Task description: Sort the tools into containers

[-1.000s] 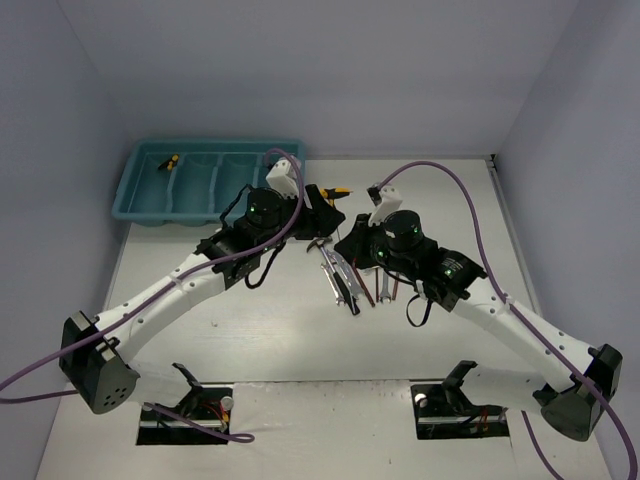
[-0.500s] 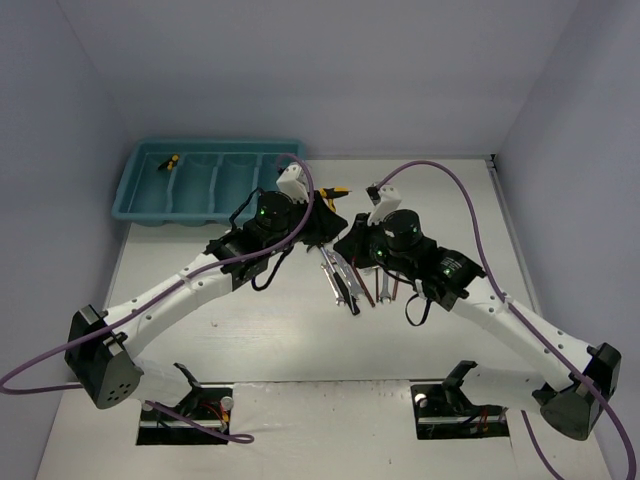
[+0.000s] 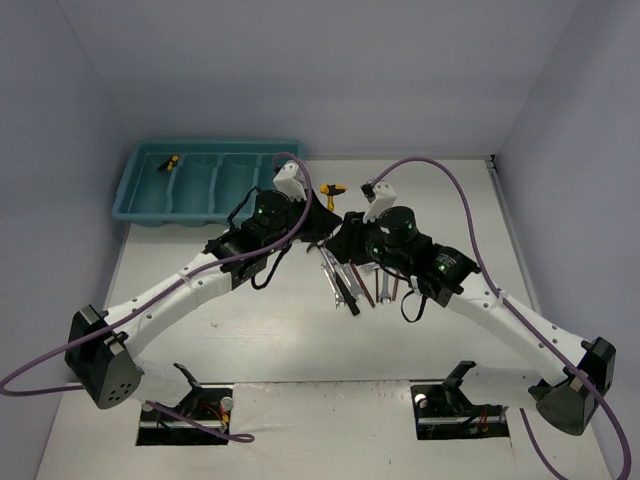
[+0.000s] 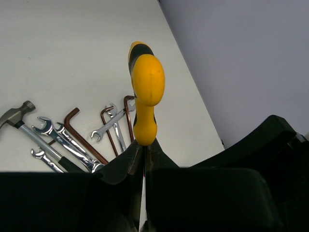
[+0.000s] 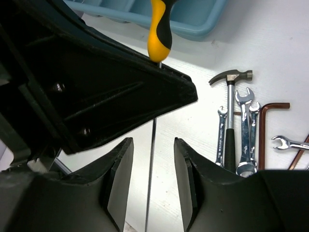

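I read the left gripper (image 4: pixel 144 147) pinched tight on the yellow-and-black screwdriver (image 4: pixel 146 92) just below its handle, held just right of the teal tray (image 3: pixel 170 213). Right gripper (image 5: pixel 152 164) fingers stand spread, the shaft (image 5: pixel 152 145) running between them untouched. Wrenches (image 5: pixel 244 121), hammer (image 5: pixel 231 77) and red key (image 5: pixel 263 125) lie together on the table (image 3: pixel 250 330), near side.

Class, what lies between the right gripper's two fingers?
The thin shaft of the screwdriver, clear of both fingers, shown in the right wrist view.

1. No legible text, brand or number in any view.
2. Wrenches (image 5: pixel 243 125): any stamping is too small to read.
3. Teal tray (image 3: pixel 128 195), arm housings (image 3: pixel 185 288): no readable marks.
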`<state>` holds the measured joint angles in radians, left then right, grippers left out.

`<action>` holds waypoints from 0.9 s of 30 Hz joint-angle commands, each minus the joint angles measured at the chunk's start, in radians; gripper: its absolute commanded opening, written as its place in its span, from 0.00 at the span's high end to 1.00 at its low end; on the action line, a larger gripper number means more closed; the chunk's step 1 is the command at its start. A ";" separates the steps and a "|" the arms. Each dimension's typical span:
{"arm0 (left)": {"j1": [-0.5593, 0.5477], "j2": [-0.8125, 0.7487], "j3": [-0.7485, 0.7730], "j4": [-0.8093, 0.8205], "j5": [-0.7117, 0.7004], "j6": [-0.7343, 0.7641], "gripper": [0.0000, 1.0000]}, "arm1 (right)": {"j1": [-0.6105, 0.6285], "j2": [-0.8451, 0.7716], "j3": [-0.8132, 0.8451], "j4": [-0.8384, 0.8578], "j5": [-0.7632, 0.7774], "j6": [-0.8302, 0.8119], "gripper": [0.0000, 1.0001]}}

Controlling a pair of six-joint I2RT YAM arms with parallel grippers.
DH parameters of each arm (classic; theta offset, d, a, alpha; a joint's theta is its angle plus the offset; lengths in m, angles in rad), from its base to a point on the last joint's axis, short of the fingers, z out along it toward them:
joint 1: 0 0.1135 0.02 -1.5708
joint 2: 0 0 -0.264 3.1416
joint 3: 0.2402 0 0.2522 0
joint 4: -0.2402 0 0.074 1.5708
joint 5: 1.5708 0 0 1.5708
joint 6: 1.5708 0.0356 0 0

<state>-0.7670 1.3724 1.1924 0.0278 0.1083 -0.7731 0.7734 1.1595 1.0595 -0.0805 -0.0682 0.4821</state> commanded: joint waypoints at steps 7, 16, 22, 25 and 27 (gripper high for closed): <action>0.312 -0.122 0.051 -0.141 0.066 0.165 1.00 | 0.001 -0.041 0.030 0.071 0.048 -0.066 0.47; 0.797 -0.018 0.302 -0.387 0.293 0.454 1.00 | -0.013 -0.042 0.013 0.035 0.064 -0.159 0.46; 1.026 0.223 0.557 -0.449 0.389 0.575 1.00 | -0.035 -0.025 0.010 0.001 0.064 -0.184 0.46; 1.046 0.364 0.730 -0.529 0.352 0.654 1.00 | -0.053 -0.015 0.014 -0.016 0.052 -0.197 0.46; 1.050 0.465 0.806 -0.569 0.333 0.681 1.00 | -0.067 0.000 0.019 -0.031 0.026 -0.202 0.46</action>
<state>0.2843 1.7049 1.8322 -0.4586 0.4282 -0.2256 0.7337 1.1349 1.0584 -0.1215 -0.0259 0.3144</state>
